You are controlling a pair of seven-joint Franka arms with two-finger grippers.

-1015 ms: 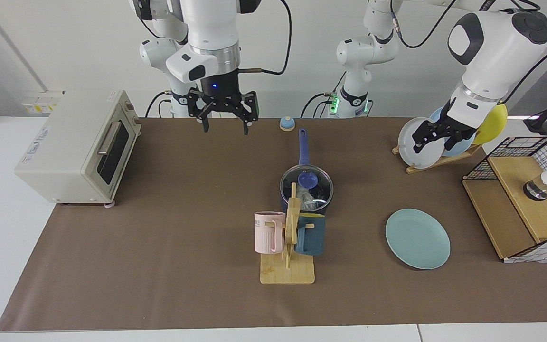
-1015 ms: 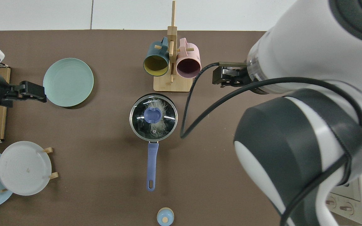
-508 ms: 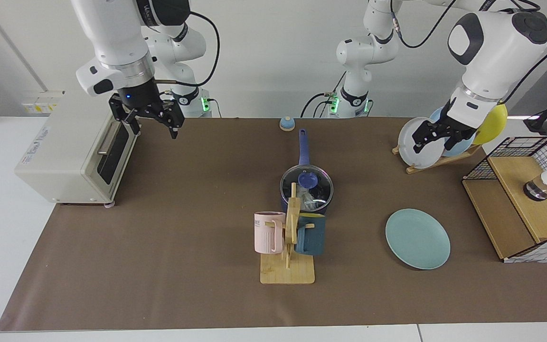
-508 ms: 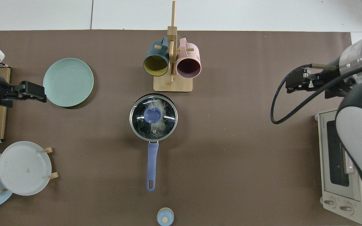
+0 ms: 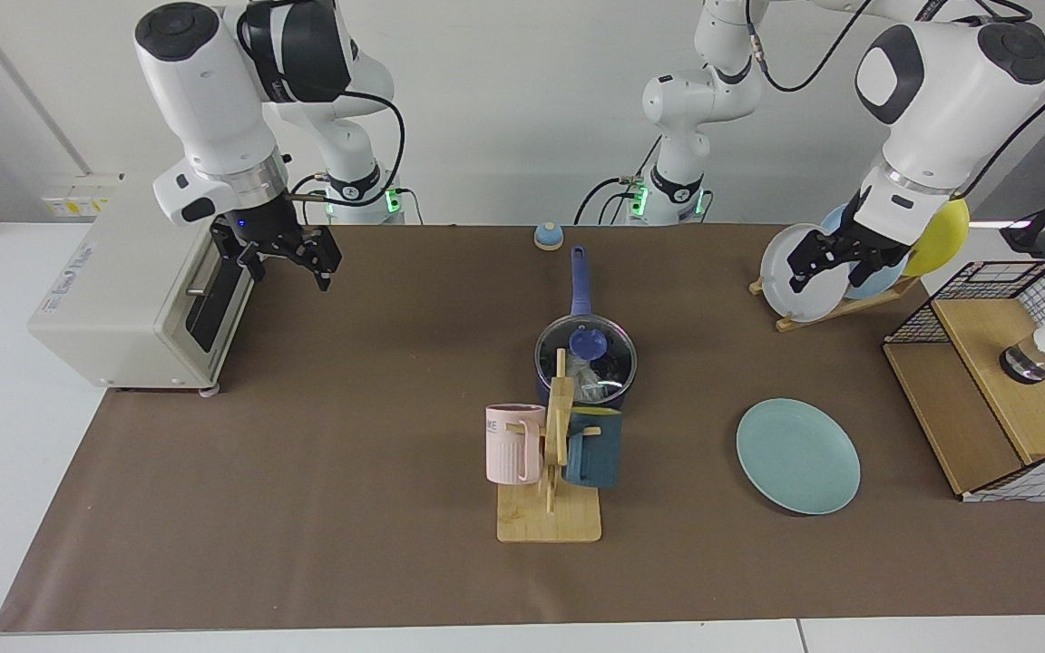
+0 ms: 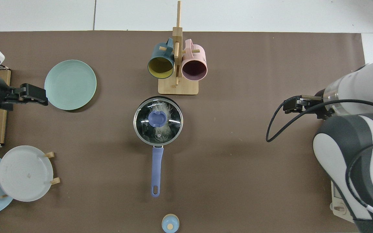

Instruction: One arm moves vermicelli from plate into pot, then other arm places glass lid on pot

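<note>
Glass lid [image 5: 586, 356] seated on pot [image 5: 545, 385], vermicelli [image 6: 160, 131] inside, plate [image 5: 797, 455] bare, right gripper [image 5: 288, 265] fingers apart beside toaster oven [image 5: 137, 286], left gripper [image 5: 829, 269] fingers apart before plate rack [image 5: 835, 308].

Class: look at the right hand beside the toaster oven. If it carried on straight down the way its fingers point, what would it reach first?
Probably the bare brown mat. The right hand hangs open, pointing down, beside the toaster oven; depth is uncertain.

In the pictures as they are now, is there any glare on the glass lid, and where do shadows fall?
Top view: thin bright reflections streak the glass lid; a dark shadow edges the plate. Facing view: the lid shows little glare; a shadow lies under the plate.
</note>
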